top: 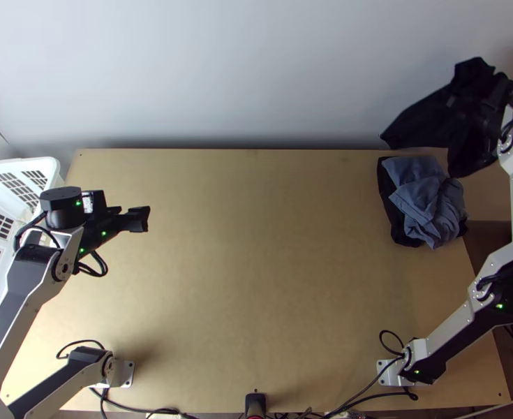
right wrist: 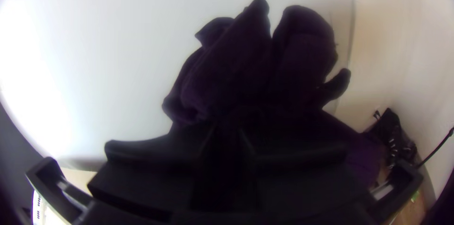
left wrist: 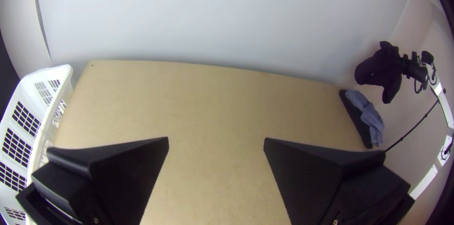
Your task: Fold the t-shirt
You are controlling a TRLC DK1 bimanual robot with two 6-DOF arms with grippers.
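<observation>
Nearest the left wrist camera, see two wide black fingers (left wrist: pixel 120 173), set far apart at the end of the left end effector (top: pixel 125 211); in the top view, find that same end effector raised over the left part of the light wooden tabletop (top: pixel 256 279), near the white basket (top: pixel 29 165) at the left edge; follow the left arm (top: pixel 24 300) back down to the lower left. Over on the right, find the right end effector (top: pixel 499 94) up in the air beyond the far right corner, narrow and clamped on dark cloth (top: pixel 458 115); take that cloth for the t-shirt, but cannot tell which part is pinched; see it hanging in loose, bunched folds, with one flap stretching out leftward and another drooping beside the stacked fabric; in the right wrist view, see rounded folds fanning out past the nearly closed fingers. Below, on the right side of the tabletop toward the far edge, find grey-blue cloth (top: pixel 427 195) crumpled on top of flatter black cloth (top: pixel 404 232), with black edges peeking out around it; along the near edge, notice dark cables (top: pixel 368 386) running between the arms' bases.
</observation>
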